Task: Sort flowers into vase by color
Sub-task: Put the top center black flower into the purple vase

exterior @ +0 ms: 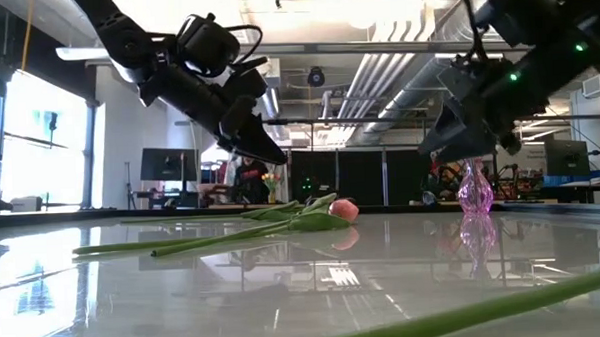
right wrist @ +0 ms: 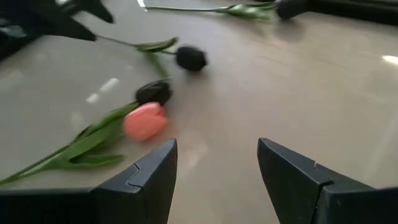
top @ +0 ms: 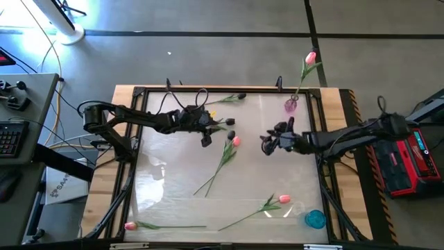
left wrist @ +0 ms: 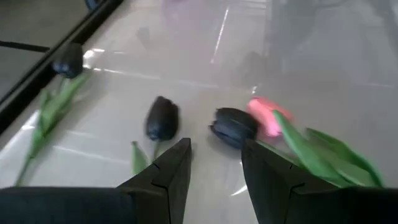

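- The left gripper [top: 207, 141] hangs over the back middle of the shiny tabletop [top: 173, 180]. Its fingers [left wrist: 174, 171] are apart and hold nothing.
- Just in front of it lie two dark flowers [left wrist: 163, 118] and one pink flower [left wrist: 267, 117]. One dark head touches the pink head.
- A third dark flower [top: 239, 97] lies near the back edge of the tabletop.
- The right gripper [top: 266, 146] hangs over the tabletop, to the right of the same flowers. Its fingers [right wrist: 149, 171] are wide apart and hold nothing.
- A small purple vase [top: 291, 105] stands near the back right corner. One pink flower [top: 310, 58] already stands in it.
- A blue vase [top: 315, 219] stands near the front right corner.
- Another pink flower [top: 283, 199] lies near the blue vase.
- One more pink flower [top: 130, 226] lies by the front left edge.
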{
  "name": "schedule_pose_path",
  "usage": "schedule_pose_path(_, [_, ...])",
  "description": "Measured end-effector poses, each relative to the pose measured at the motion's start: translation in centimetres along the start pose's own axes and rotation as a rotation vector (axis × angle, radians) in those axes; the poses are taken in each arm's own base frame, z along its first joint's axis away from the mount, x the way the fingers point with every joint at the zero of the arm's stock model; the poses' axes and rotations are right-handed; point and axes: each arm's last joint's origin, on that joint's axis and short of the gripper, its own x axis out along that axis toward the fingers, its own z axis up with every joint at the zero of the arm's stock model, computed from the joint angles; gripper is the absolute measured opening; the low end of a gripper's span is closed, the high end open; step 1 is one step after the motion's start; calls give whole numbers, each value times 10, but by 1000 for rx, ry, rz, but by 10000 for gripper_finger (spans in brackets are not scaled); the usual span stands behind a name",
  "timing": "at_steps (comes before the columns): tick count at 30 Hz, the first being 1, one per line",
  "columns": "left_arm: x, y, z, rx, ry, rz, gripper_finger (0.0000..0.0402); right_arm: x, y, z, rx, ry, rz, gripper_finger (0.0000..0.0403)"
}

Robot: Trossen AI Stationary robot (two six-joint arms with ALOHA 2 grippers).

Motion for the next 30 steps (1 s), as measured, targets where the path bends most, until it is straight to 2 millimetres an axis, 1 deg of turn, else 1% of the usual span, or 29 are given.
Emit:
schedule_pose_path(7, [-1,-22,1,-44,-4,-60,131,0,9,-11,-3,-3,70,210])
schedule_pose_path(10, [-2,-37,2,-64,-3,-98,131,-2,16,-14,12,10,99,210])
schedule_pose_path(13, [-4,-55,2,-81,-4,-103,131,-4,22,-21,5,35,127,210])
schedule_pose_path(21, [-13,-97,3,-135,-54,-69,131,-17,40,-44,-12,85,219,210])
schedule_pose_path(27, [-22,-123,4,-171,-117,-49,131,-30,50,-61,-28,120,275,210])
schedule_pose_path(30, [-21,-134,1,-194,-142,-33,131,-35,53,-69,-36,117,280,210])
